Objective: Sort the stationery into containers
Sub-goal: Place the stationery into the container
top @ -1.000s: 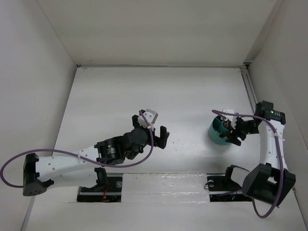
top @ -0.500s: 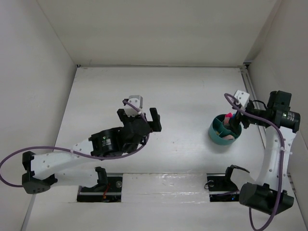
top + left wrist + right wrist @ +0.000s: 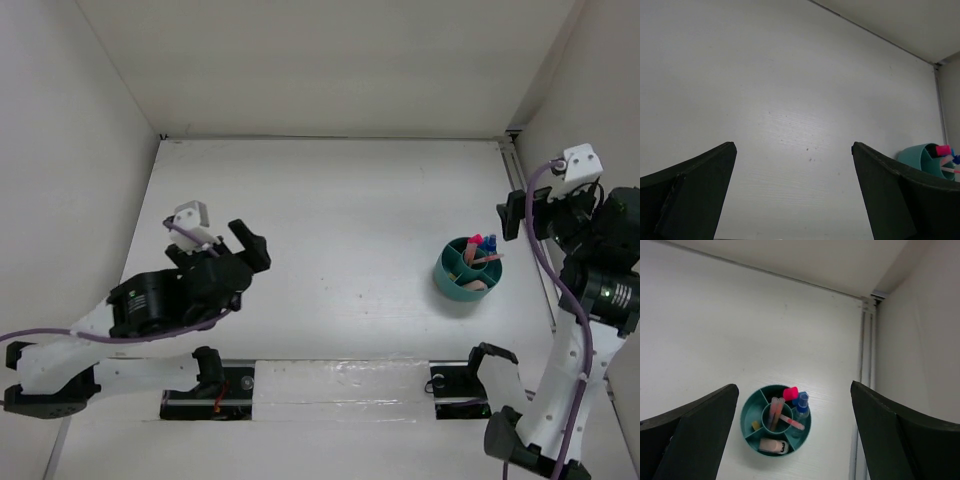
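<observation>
Sorting looks finished, or at its last check. The teal organiser cup (image 3: 746,407) stands on the right side of the table (image 3: 330,200), near the right-hand rail (image 3: 867,365), and it holds everything I can find.

- Centre well: thin pink-orange pens (image 3: 775,412), leaning.
- Far compartment: pink-capped highlighter (image 3: 790,393) and, just beside it, a blue cap (image 3: 801,399). A clear bottle sits under that blue cap.
- Left compartment: yellow eraser cube (image 3: 756,425).
- Near compartment: pinkish stapler (image 3: 774,445), lying flat.

The right gripper (image 3: 794,385) hangs high above and behind the cup, jaws spread wide, nothing between them. The left gripper (image 3: 793,147) is well apart on the left of the table, also spread wide and empty, looking across bare surface toward the cup.

I see no stationery outside the cup, though the arms hide some of the table near its front edge.

Next move, as I judge it, is only to confirm nothing is left and park both arms. If another item turns up, it needs a drop from above into a free compartment.

The surface is matte white and faintly grained. White walls enclose it on three sides.
</observation>
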You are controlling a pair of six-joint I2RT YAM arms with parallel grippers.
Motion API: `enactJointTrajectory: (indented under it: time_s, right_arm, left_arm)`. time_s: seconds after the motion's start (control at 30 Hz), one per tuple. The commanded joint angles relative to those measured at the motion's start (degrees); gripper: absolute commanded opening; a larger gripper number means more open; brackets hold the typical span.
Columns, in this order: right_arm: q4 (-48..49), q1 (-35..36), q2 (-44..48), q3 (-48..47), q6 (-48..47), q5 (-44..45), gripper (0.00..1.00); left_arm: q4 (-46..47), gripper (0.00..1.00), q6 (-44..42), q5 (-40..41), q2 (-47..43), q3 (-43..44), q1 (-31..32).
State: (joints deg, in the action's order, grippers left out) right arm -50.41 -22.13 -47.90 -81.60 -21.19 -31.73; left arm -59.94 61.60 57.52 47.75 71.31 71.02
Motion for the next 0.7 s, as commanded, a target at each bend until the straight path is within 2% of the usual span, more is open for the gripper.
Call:
enactJointTrajectory:
  time_s: [0.0,0.07,0.2,0.37,0.57,0.67]
  right_arm:
    - [3.7,-0.4,6.2,-2.7,7.9,11.2,1.0]
    - [2.9,-0.4,8.2,-4.7,8.6,15.7,1.0]
    - [-3.3,-0.4,11.2,-9.0,9.1,19.2,1.0]
    - [-9.7,-0.4,18.5,-7.8,9.1,20.5,1.0]
    - [-17.5,0.3,25.0,-6.3,8.5,20.5,1.0]
    - [-16.0,0.3,29.5,-4.8,7.2,24.2,1.0]
  left_arm:
    - [-4.7,1.0,4.8,3.9,-4.0,1.3,-0.7]
    - [-4.7,1.0,1.7,3.3,-4.5,2.6,-0.7]
    - [-4.7,1.0,-0.9,2.2,-3.9,4.6,-0.7]
    - [-4.7,1.0,-2.8,3.7,-1.1,8.7,-0.7]
    - [-4.7,1.0,-3.4,3.7,-3.0,12.9,-0.7]
    - [-4.7,1.0,-4.7,5.5,-5.1,12.7,-0.7]
